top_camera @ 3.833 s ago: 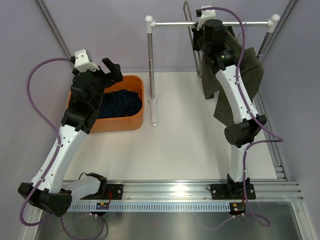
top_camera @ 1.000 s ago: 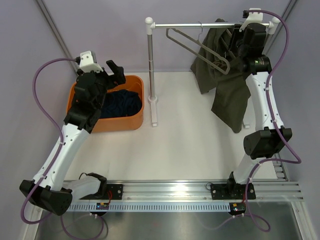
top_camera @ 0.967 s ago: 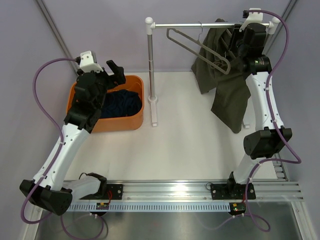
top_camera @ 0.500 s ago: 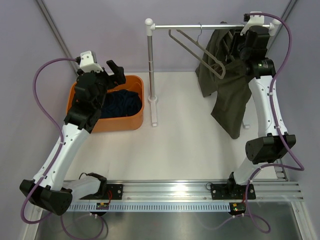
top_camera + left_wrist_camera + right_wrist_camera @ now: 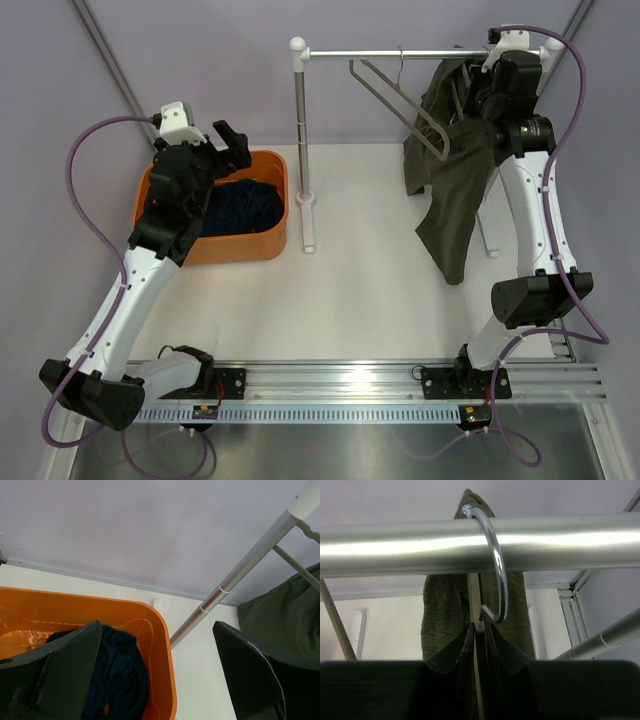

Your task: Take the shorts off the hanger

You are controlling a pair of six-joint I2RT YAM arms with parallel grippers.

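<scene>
Well, the green shorts (image 5: 452,200) hang from the rail (image 5: 420,52) beside the right gripper (image 5: 479,640), its fingers nearly together; pinching or not, I can't tell. The left gripper (image 5: 156,630) gapes wide by the navy shorts (image 5: 122,675) in a tub (image 5: 50,615).

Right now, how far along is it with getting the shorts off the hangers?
Done: navy shorts lie in the orange bin. In hand: the right gripper pinches the hanger just under its hook. Left: olive shorts hang from the rail; the left gripper hovers open by the bin.
</scene>
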